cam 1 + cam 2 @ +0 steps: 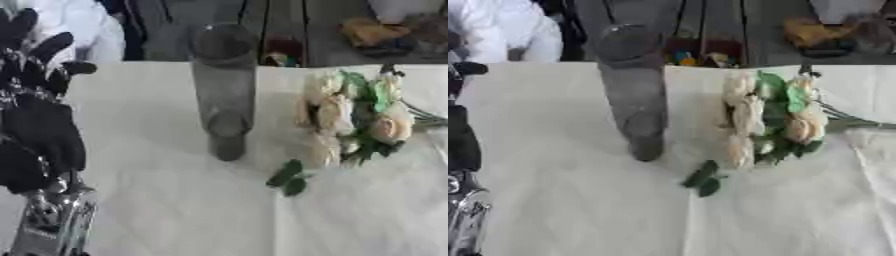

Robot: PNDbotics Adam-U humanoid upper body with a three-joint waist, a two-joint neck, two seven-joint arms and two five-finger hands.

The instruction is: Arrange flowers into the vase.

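The tabletop [175, 210], under a pale cloth, carries 2 things that matter. The tall grey vase [224, 90] stands upright near the middle, its round mouth open and nothing in it. Right of it, apart from it, lies the bunch of cream flowers [350, 120] with green leaves, heads toward the vase and stems running off to the right edge. The left robot hand [39, 100] shows at the left side, raised, fingers spread and holding nothing; the right one is out of sight.

No flower is in the vase, so the step in hand looks like picking up the bunch. It would go best taken by the stems rather than the soft heads, then swung stems-down over the mouth, without knocking the tall, narrow vase.
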